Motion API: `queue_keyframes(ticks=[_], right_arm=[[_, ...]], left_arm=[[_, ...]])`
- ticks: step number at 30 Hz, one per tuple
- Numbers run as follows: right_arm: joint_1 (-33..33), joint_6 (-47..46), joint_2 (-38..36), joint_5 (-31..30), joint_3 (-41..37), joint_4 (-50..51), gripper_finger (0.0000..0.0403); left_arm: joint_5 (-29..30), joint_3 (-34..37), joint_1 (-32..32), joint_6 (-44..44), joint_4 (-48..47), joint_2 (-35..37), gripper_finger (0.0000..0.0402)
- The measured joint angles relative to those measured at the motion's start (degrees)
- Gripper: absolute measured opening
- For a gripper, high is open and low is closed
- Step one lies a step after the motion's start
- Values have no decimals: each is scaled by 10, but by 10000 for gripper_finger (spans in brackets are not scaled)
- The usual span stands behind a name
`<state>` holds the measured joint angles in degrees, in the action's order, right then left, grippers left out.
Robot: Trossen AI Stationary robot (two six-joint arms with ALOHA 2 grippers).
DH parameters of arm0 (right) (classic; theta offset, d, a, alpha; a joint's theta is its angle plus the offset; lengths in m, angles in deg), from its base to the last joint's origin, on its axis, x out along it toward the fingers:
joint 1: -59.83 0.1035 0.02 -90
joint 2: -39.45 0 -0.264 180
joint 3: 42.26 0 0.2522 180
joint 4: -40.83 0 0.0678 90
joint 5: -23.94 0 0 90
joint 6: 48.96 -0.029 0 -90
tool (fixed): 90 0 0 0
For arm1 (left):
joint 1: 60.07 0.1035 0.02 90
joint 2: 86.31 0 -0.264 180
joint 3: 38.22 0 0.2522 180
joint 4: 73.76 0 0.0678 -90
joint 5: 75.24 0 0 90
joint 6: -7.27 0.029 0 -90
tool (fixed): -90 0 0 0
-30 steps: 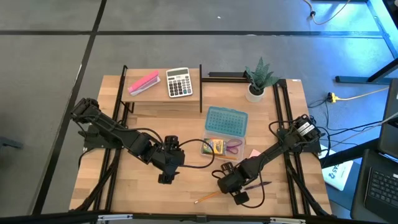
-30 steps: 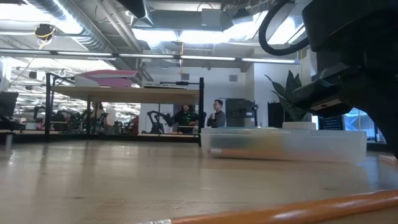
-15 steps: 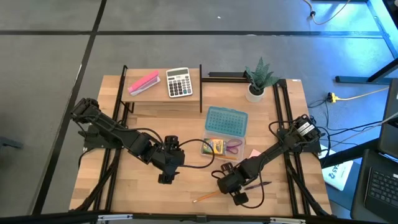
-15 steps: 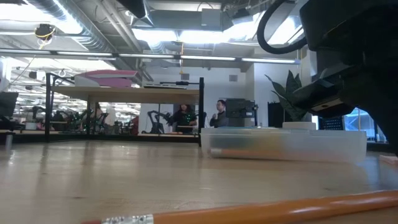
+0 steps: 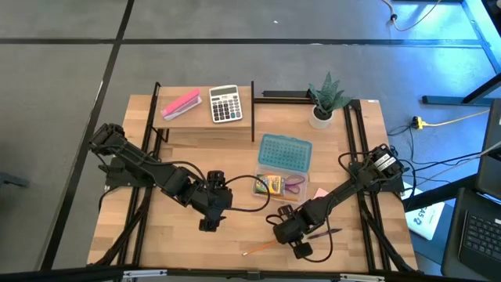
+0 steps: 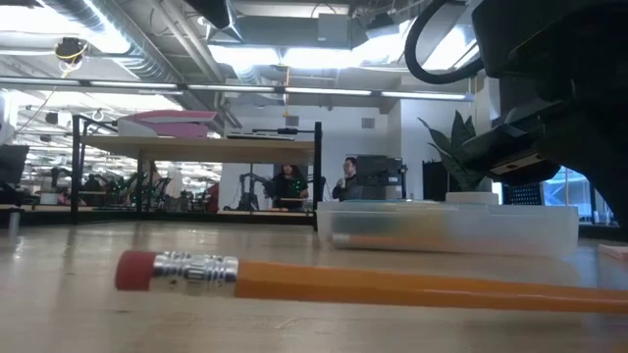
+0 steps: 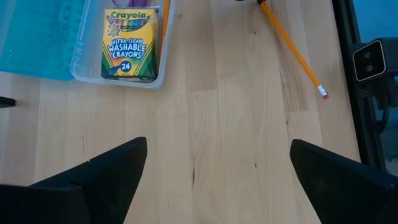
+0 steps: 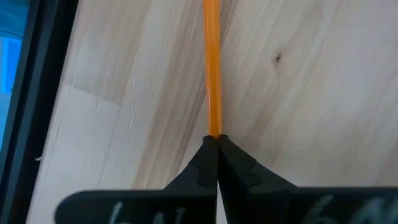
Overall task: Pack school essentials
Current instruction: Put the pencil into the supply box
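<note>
My right gripper [image 5: 283, 235] is near the table's near edge, shut on an orange pencil [image 5: 261, 247] that runs toward the near left. In the low view its eraser end [image 6: 137, 270] shows close up. My left gripper [image 5: 210, 224] hovers open over bare wood left of the clear box [image 5: 274, 188], touching nothing [image 7: 217, 177]. The yellow-green crayon box [image 7: 129, 42] lies in that box with purple scissors [image 5: 295, 186] and a second orange pencil [image 7: 165, 18]. The blue lid [image 5: 284, 151] lies open beyond. A pink notepad [image 5: 319, 193] and a purple pen [image 5: 325, 232] lie on the table. My right gripper pinches the orange pencil between its two fingertips [image 8: 212, 135], at the end away from the eraser. The fingers slant down from the table's right, and the pencil runs on in line with them. Whether the shaft rests on the wood or hangs above it, I cannot tell.
A low shelf at the far left carries a long pink block [image 5: 181, 103] and a grey calculator [image 5: 225, 103]. A potted plant [image 5: 325, 102] stands at the far right. Black frame rails [image 5: 356, 157] run along both table sides. People sit in the room beyond [image 6: 343, 178].
In the low view the pencil held by my right gripper has moved from the picture's bottom edge to higher up, and its eraser end has come fully into sight at the left. The high view shows both arms almost where they were.
</note>
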<state>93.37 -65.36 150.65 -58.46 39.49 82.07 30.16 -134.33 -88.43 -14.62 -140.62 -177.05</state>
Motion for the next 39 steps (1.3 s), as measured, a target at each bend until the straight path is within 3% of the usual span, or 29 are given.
queue_keyframes(ticks=[31,39], right_arm=[[-11,-31,-38,-35,2,50,2],[-31,-31,-76,-51,2,80,1]], left_arm=[[0,0,7,7,-4,0,390],[0,0,10,14,-5,0,390]])
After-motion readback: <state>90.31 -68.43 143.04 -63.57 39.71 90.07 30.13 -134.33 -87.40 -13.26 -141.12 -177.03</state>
